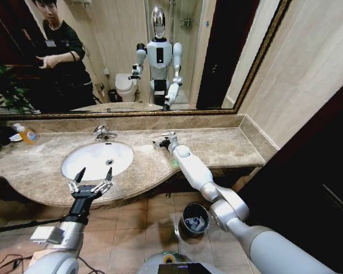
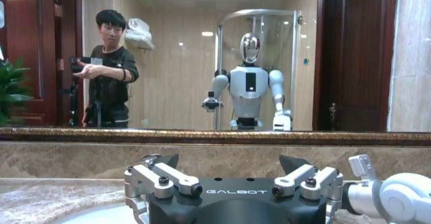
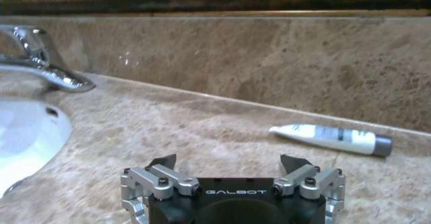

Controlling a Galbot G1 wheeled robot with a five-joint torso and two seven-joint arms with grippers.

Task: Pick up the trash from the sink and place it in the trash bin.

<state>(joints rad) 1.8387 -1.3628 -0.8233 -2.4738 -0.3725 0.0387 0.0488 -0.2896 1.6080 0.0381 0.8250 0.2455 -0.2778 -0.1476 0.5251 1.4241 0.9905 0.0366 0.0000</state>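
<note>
Two pincers spread apart, left pincer [image 1: 93, 176] over sink [image 1: 97, 160] front rim, right pincer [image 1: 162, 141] near tube [image 3: 330, 138].

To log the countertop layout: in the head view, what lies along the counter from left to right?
Soap bottle → faucet → right hand.

White sink [image 1: 97, 160] set in a beige, brown-veined marble surface [image 1: 217, 145]; chrome faucet [image 1: 103, 133]; white tube [image 3: 330, 138] with grey cap; black trash bin [image 1: 194, 220]; orange-yellow soap bottle [image 1: 26, 135].
</note>
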